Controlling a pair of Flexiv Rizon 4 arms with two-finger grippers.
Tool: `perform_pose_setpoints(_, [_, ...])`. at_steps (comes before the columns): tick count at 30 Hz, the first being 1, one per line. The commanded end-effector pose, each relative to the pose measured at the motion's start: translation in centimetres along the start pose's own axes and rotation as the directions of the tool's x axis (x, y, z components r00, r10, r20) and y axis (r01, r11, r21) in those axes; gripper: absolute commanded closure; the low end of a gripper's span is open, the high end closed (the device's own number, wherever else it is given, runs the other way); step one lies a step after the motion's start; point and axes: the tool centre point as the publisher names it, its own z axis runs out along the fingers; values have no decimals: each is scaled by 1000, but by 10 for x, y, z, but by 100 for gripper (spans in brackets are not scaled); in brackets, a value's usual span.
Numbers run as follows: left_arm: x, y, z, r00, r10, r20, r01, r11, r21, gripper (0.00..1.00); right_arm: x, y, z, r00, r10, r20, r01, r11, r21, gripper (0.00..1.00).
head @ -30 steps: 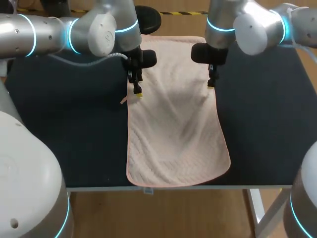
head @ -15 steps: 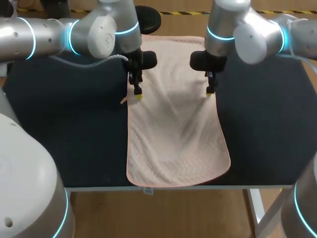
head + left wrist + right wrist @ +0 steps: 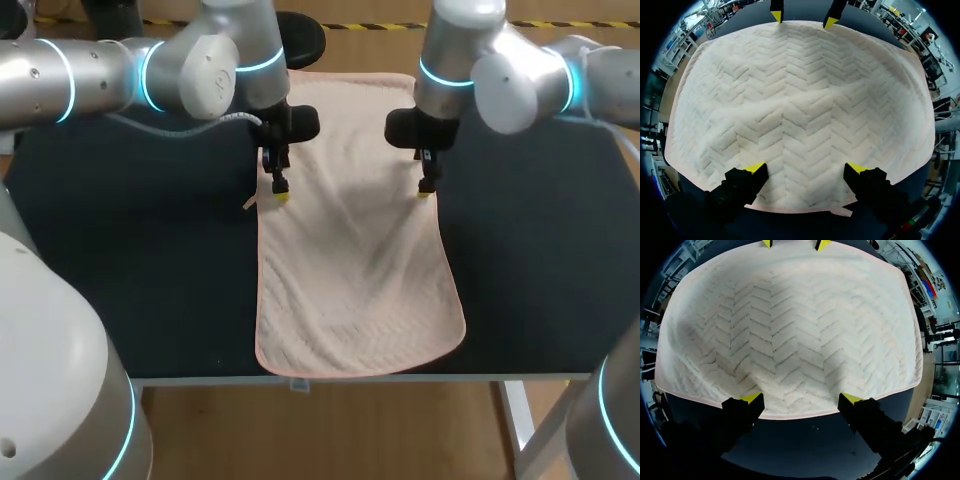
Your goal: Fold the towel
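left gripper (image 3: 281, 192): fingers apart, gripping nothing; tips pointing down at the left edge of the towel (image 3: 350, 280), upper centre-left of frame.
right gripper (image 3: 426, 188): fingers apart, gripping nothing; tips at the towel's right edge, upper centre-right.
towel: pale pink, herringbone weave; spread lengthwise, frame centre, reaching the near edge of the table (image 3: 130, 270).
table: dark top.

dark table (image 3: 130, 270) bore one pale pink towel (image 3: 350, 260), which lay lengthwise down its middle from far edge to near edge, faintly rumpled midway.
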Motion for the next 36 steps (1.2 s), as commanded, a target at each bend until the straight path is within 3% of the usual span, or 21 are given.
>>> perform_pose_setpoints(1, [-1, -2, 5, 1000, -11, -12, 11, 1000, -4, 0, -2, 1, 1, 1000, -6, -8, 6, 1000, 2, 0])
perform_pose_setpoints(12, [0, 0, 11, 999, -26, -26, 26, 1000, -5, 0, -1, 3, 1, 1000, -17, -17, 17, 1000, 1, 0])
perform_pose_setpoints(13, [0, 0, 11, 999, -25, -26, 25, 1000, -5, 0, -1, 3, 1, 1000, -18, -18, 18, 1000, 1, 24])
perform_pose_setpoints(14, [-1, 1, 11, 999, -25, -25, 24, 1000, -4, 19, 0, 2, 1, 1000, -18, -18, 18, 1000, 2, 59])
perform_pose_setpoints(15, [-1, 1, 11, 999, -25, -25, 25, 1000, -4, 53, 0, 2, 1, 1000, -18, -17, 18, 1000, 2, 83])
perform_pose_setpoints(16, [-1, 1, 11, 999, -25, -25, 25, 1000, -4, 76, 0, 2, 1, 1000, -17, -16, 17, 1000, 2, 100])
perform_pose_setpoints(17, [-2, 2, 11, 999, -27, -24, 27, 1000, -3, 100, 1, 1, 0, 1000, -16, -15, 16, 1000, 2, 100])
perform_pose_setpoints(29, [-1, 2, 3, 999, -27, -16, 28, 999, 26, 100, 11, -4, -6, 1000, -10, -11, 10, 1000, 0, 100])
perform_pose_setpoints(36, [3, 1, -8, 1000, -27, -11, 27, 999, 40, 100, 4, -6, -19, 1000, -1, 28, 1, 1000, -14, 100])
